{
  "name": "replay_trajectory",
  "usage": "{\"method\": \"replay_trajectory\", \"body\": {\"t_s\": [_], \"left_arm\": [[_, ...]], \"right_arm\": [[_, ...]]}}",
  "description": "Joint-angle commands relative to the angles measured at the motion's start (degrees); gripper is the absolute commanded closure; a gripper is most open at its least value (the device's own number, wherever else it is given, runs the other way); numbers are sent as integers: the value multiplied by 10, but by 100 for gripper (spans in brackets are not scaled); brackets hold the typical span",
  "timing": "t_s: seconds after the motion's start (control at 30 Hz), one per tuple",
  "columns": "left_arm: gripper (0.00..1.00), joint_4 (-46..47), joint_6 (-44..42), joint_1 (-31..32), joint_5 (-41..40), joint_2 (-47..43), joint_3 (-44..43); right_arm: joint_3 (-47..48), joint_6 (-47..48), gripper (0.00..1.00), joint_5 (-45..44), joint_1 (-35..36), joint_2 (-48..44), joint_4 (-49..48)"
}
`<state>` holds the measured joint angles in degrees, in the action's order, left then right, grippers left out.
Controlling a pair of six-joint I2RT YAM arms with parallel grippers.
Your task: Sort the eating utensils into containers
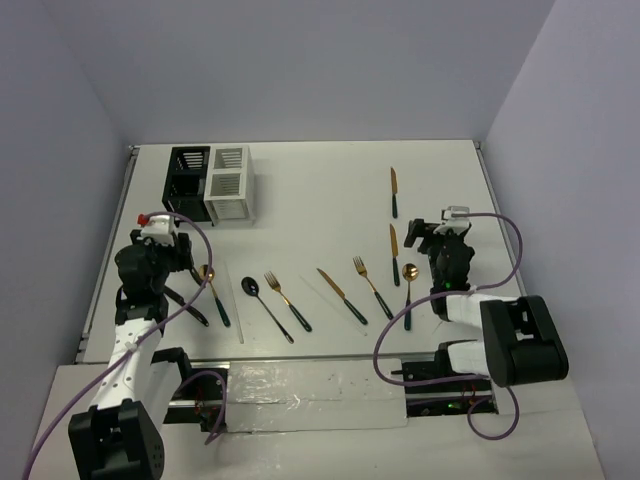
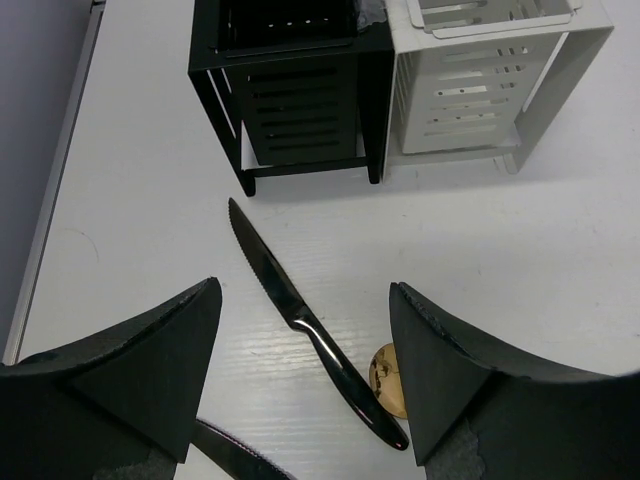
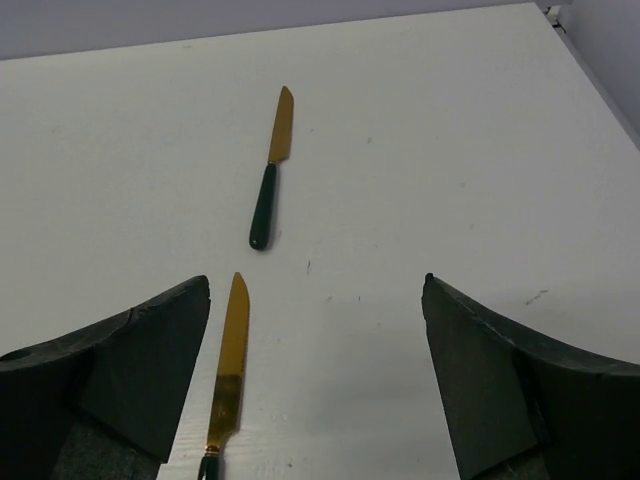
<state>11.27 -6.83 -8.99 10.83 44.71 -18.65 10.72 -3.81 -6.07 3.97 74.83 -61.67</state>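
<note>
The eating utensils lie in a row across the near table: a gold spoon (image 1: 213,295), a black spoon (image 1: 265,305), two gold forks (image 1: 288,300) (image 1: 372,287), gold knives (image 1: 342,295) (image 1: 394,255), another gold spoon (image 1: 409,295), and a far gold knife (image 1: 393,191). The containers stand at the back left, one black caddy (image 1: 187,180) and one white caddy (image 1: 230,185). My left gripper (image 2: 305,400) is open and empty, well above a black knife (image 2: 310,325). My right gripper (image 3: 315,380) is open and empty, with a gold knife (image 3: 228,370) by its left finger.
A second black knife (image 2: 230,455) lies by my left finger, and a gold spoon head (image 2: 385,380) is partly hidden behind the right one. A thin white stick (image 1: 240,315) lies among the row. The black caddy (image 2: 300,110) and white caddy (image 2: 470,100) stand just ahead of the left gripper.
</note>
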Motion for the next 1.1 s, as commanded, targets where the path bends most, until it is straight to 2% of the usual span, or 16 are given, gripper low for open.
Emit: {"method": "replay_trajectory", "body": {"t_s": [0.0, 0.03, 0.1, 0.13, 0.2, 0.3, 0.37, 0.4, 0.43, 0.5, 0.63, 0.93, 1.07], "left_arm": [[23, 17, 23, -1, -24, 2, -24], [23, 13, 25, -1, -35, 4, -28], [23, -4, 15, -1, -34, 5, -36], [23, -11, -7, -1, -27, 4, -37], [23, -23, -30, -1, -25, 3, -36], [24, -27, -37, -1, -53, 13, -42], [25, -39, -35, -1, -58, 27, -54], [25, -44, -36, -1, -54, 30, -58], [26, -51, -38, -1, -49, 35, -60], [27, -56, -42, -1, -42, 38, -63], [28, -44, -41, -1, -56, 27, -54], [28, -50, -42, -1, -37, 30, -60], [28, -49, -42, -1, -40, 31, -61]], "right_arm": [[51, 19, 8, 26, 4, -60, 71], [104, 17, 17, 32, 9, -77, 194], [168, -23, 27, 39, 12, -92, 306], [231, -30, 30, 55, 13, -87, 398], [318, -50, 33, 57, 17, -45, 509], [423, -59, 34, 47, 21, 26, 600], [486, -66, 36, 40, 23, 114, 657], [553, -72, 40, 42, 23, 146, 712], [584, -73, 42, 43, 23, 207, 734], [667, -77, 45, 40, 26, 261, 792], [751, -72, 45, 8, 38, 371, 845], [851, -52, 46, -3, 46, 487, 934], [852, -48, 56, -8, 50, 491, 943]]}}
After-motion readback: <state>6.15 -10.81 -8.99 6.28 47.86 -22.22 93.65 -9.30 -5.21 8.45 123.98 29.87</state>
